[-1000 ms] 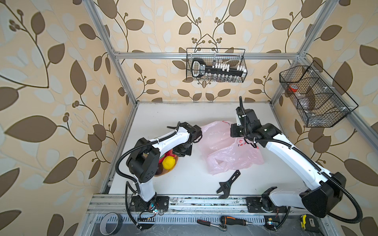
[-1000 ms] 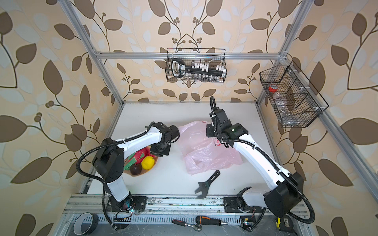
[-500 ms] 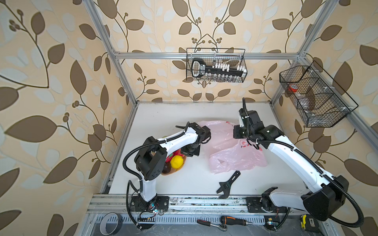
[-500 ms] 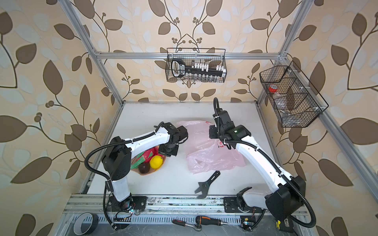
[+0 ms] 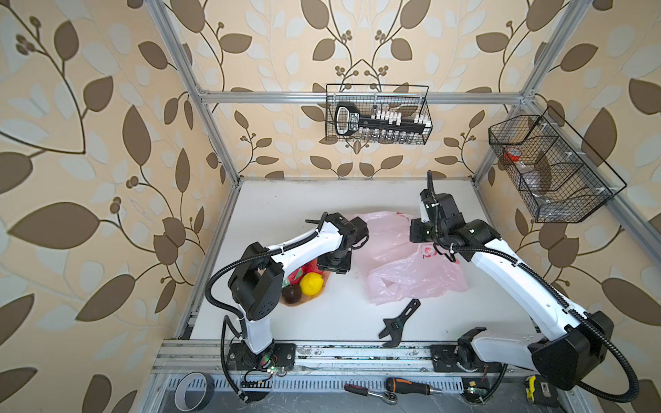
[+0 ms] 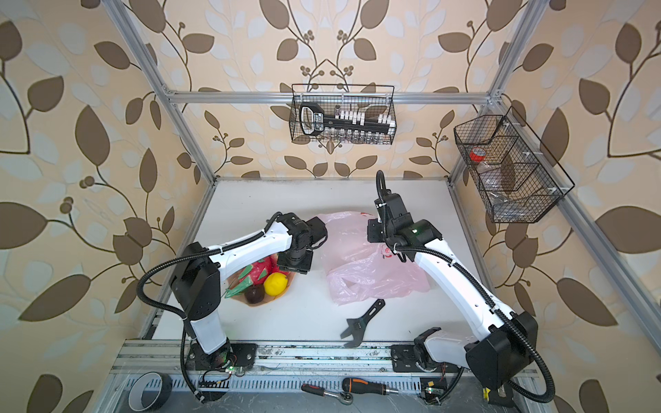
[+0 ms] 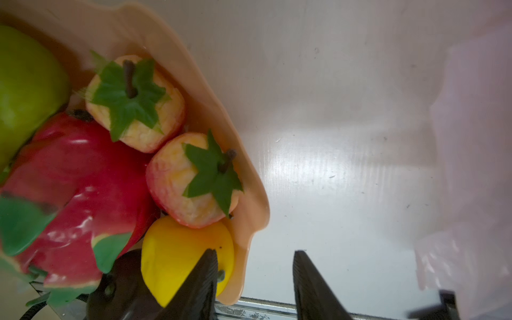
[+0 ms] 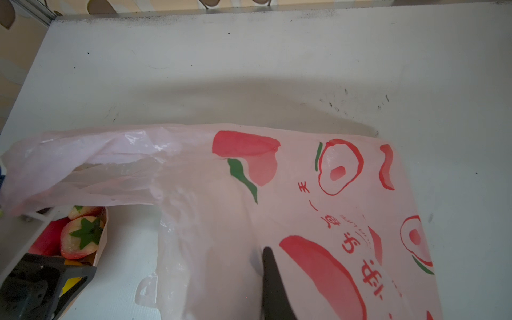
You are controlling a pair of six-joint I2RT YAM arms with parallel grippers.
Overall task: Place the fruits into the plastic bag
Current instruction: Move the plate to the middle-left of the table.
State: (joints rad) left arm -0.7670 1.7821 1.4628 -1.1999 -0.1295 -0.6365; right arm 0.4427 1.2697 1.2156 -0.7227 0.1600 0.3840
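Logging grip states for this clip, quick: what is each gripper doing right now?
Left gripper: open, fingers apart, holding nothing.
Right gripper: closed, apparently pinching the plastic bag.

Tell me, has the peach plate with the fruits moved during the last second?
Yes. The peach plate slid sideways toward the plastic bag; its gap to the black wrench, which stayed put, is smaller.

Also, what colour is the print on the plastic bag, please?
Red, with small green strokes, on the pale pink plastic bag; clearest in the right wrist view.
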